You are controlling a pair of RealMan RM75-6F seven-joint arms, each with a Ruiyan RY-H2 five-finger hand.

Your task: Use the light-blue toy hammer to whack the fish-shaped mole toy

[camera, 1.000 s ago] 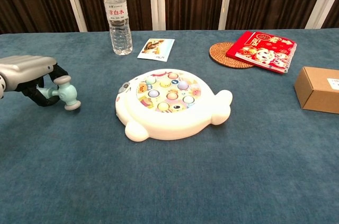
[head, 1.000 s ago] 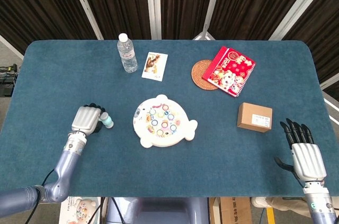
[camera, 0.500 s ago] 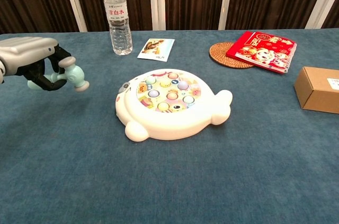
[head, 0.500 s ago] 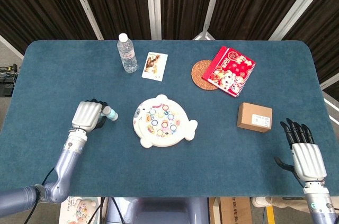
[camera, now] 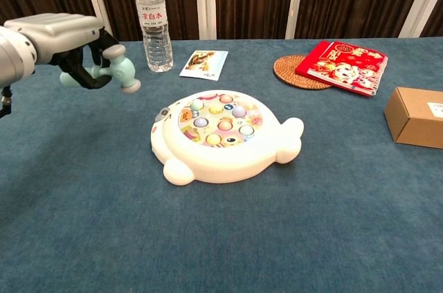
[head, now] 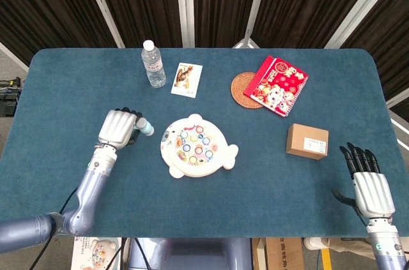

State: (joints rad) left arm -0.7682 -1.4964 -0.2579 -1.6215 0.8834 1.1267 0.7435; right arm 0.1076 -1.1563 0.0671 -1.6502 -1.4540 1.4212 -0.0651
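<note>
Nearest, at the table's (head: 57, 91) front right corner: right hand (head: 369, 184), palm down, fingers (head: 358, 157) straight and slightly spread, holding nothing; outside the chest view. A little further in, on the left: left hand (camera: 59, 37) raised above the blue cloth, fingers curled round the handle of the light-blue toy hammer (camera: 114, 71), hammer head jutting toward the centre, tilted a little downward, clear of the surface. In the head view, same left hand (head: 118, 128) just left of the toy, hammer (head: 144, 128) near its edge but not touching. At the middle of the table: fish-shaped mole toy (camera: 221, 134), white, lying flat, coloured pegs in a round panel on top, tail toward the right. Right of it, well apart: cardboard box (head: 307, 141). Beyond the toy, toward the far edge: picture card (head: 186, 80) lying flat, clear water bottle (head: 153, 64) upright just left of the card, round woven coaster (head: 243, 90) further right, red booklet (head: 277, 85) overlapping the coaster's right side. Behind the table: dark curtains (head: 51, 2) with pale vertical posts.
</note>
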